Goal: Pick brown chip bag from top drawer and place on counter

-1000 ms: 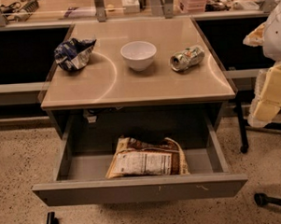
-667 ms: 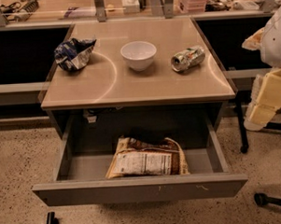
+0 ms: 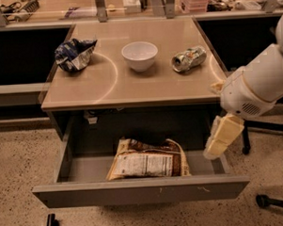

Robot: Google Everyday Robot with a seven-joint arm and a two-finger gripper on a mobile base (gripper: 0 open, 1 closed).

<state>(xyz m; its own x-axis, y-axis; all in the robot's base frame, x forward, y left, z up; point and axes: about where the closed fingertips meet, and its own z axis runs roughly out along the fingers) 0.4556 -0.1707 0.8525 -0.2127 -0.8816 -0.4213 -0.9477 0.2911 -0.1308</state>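
The brown chip bag [image 3: 148, 160] lies flat in the middle of the open top drawer [image 3: 140, 191], its white label panel facing up. The beige counter [image 3: 126, 85] is above the drawer. My gripper [image 3: 219, 142], cream-coloured on the end of the white arm, hangs at the right. It is over the drawer's right end, just below the counter's front right corner. It is to the right of the bag and apart from it, and holds nothing that I can see.
On the counter stand a crumpled blue-and-silver foil bag [image 3: 73, 54] at the left, a white bowl [image 3: 139, 55] in the middle and a crushed can [image 3: 189, 59] at the right. A chair base [image 3: 272, 201] is on the floor at the right.
My arm and gripper have moved left from the right edge of the view, down to the drawer's right end. The bag and the things on the counter have not moved.
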